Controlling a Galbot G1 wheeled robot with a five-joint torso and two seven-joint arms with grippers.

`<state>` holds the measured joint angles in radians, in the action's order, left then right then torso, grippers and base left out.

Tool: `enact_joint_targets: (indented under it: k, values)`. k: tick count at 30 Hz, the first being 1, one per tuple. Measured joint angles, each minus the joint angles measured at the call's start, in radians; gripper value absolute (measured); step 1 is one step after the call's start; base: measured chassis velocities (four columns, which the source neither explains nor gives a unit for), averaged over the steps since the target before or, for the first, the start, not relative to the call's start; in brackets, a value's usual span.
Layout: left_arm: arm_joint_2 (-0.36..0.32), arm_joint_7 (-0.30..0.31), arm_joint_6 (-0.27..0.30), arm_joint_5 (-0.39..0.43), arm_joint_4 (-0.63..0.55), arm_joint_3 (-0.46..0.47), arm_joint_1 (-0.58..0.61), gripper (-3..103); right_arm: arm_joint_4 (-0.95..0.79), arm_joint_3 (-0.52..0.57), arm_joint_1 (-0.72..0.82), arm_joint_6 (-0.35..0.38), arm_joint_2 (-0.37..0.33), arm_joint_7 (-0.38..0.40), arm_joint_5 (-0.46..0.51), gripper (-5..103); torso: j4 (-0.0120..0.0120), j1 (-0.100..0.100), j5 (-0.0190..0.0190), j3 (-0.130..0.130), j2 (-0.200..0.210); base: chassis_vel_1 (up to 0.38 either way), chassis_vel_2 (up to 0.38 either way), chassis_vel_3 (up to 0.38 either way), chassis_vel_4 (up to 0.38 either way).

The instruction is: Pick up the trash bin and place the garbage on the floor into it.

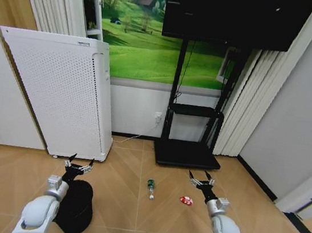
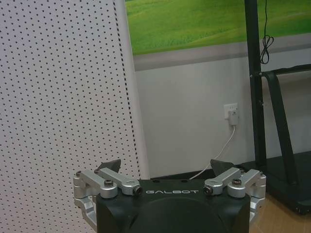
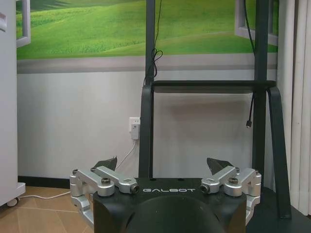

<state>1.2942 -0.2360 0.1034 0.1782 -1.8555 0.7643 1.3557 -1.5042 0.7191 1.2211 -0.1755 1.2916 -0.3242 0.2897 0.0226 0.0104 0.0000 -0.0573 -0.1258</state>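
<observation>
The left gripper (image 1: 79, 164) hangs above the trash bin (image 1: 77, 206), jaws spread and empty; the right gripper (image 1: 201, 178) matches it, spread wide, near a red-and-white wrapper (image 1: 186, 200) on the floor (image 1: 131, 216). The green bottle (image 1: 150, 187) lies between the arms. Risk: a descent onto the bin's rim could tip the light bin, or the bottle could roll if nudged.

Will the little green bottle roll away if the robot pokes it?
Probably. The bottle lies on its side on the smooth floor, and it looks round, so a sideways nudge would likely roll it. It is small, so probably light and easy to knock away. A grip across its middle seems safer.
</observation>
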Motion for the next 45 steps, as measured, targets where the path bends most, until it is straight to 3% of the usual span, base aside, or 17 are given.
enact_joint_targets:
  k: [13,15,19,21,29,35,45]
  values:
    - [0.01,0.005,-0.005,-0.002,-0.002,-0.004,0.0,100,-0.01,0.004,0.008,0.005,0.006,0.002,-0.002,100,0.0,-0.009,0.0001,0.041,0.05,0.0,0.0,0.0,0.0]
    - [0.019,0.052,-0.006,-0.011,-0.001,-0.002,0.012,100,-0.007,0.004,0.01,0.005,0.009,0.003,-0.002,100,0.0002,-0.01,0.0,0.05,0.06,0.0,0.0,0.0,0.0]
    - [0.028,0.086,0.022,-0.018,-0.019,0.008,0.041,100,-0.003,0.004,0.012,0.005,0.012,0.005,-0.002,100,0.0001,-0.01,-0.0001,0.052,0.063,0.0,0.0,0.0,0.0]
    - [0.031,0.117,0.058,-0.017,-0.066,0.036,0.112,100,0.009,0.008,0.025,0.0,0.013,0.012,-0.002,100,-0.0004,-0.01,0.0002,0.054,0.064,0.0,0.0,0.0,0.0]
    - [0.011,0.115,0.079,0.054,-0.089,0.125,0.202,100,0.035,0.022,0.051,-0.019,0.022,0.033,-0.019,100,0.0001,-0.01,-0.0003,0.052,0.062,0.0,0.0,0.0,0.0]
    - [-0.026,0.107,0.105,0.104,-0.053,0.23,0.299,100,0.061,0.003,0.035,-0.02,0.04,0.049,-0.049,100,-0.0001,-0.01,0.0002,0.05,0.059,0.0,0.0,0.0,0.0]
    - [-0.008,0.15,0.191,0.144,0.045,0.219,0.315,100,0.08,-0.005,0.02,-0.018,0.049,0.06,-0.066,100,-0.0001,-0.009,-0.0001,0.048,0.056,0.0,0.0,0.0,0.0]
